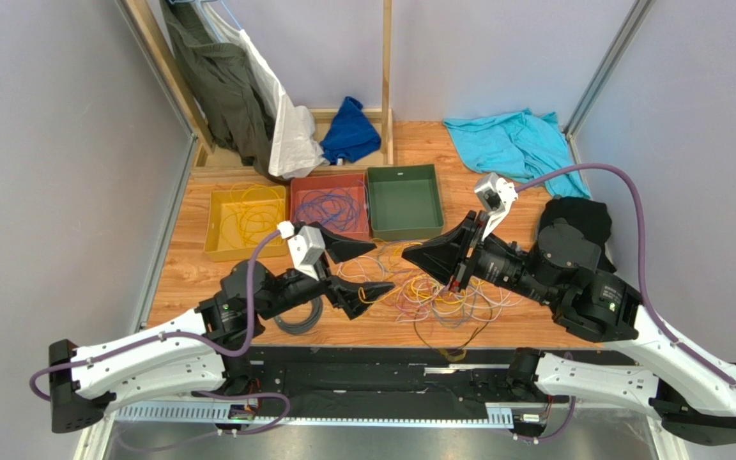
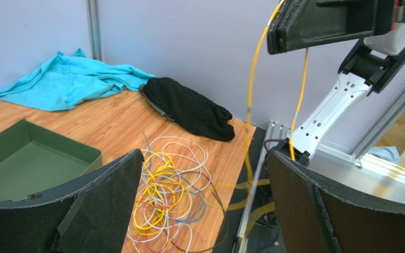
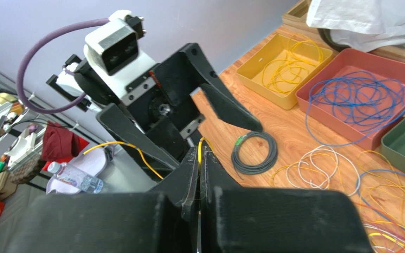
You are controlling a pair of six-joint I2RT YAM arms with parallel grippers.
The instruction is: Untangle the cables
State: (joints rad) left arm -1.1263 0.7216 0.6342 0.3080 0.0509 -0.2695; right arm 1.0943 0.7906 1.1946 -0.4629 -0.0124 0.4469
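Observation:
The cables [image 1: 449,297] lie in a loose tangle of yellow, white, blue and reddish loops on the wooden table [image 1: 525,321], in front of my right gripper [image 1: 407,254]. That gripper [image 3: 200,154] is shut on one yellow cable [image 3: 120,145], which hangs down from it [image 2: 250,95]. My left gripper [image 1: 383,268] stands wide open just left of the tangle [image 2: 167,200], a yellow cable between its fingers [image 2: 104,205]. A small black coil with a green tag [image 3: 253,153] lies below the left gripper [image 1: 300,316].
At the back stand a yellow tray [image 1: 218,251] with yellow cables, a red tray [image 1: 297,206] with blue cables and a green tray [image 1: 403,230]. A black cloth [image 2: 194,108] and a teal cloth [image 2: 67,79] lie at the right.

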